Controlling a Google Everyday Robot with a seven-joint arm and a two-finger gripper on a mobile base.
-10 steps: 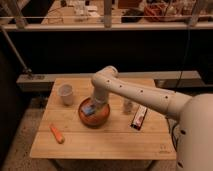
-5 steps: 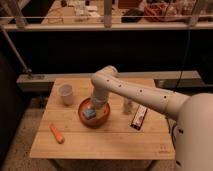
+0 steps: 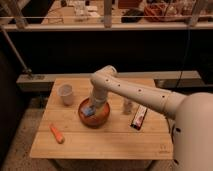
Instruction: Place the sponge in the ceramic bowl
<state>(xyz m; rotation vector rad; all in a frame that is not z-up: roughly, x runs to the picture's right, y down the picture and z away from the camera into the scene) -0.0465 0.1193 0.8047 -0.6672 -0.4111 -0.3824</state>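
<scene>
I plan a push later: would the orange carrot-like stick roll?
The orange carrot-like stick looks rounded and tapered, so it would probably roll in a curve. It is small, so likely light. The gripper is over the ceramic bowl, apart from it.

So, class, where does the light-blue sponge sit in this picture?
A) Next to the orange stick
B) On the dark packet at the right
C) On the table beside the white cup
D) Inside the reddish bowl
D: the sponge lies within the rim of the ceramic bowl, on its left side, and the tool hangs over the bowl right beside it.
</scene>
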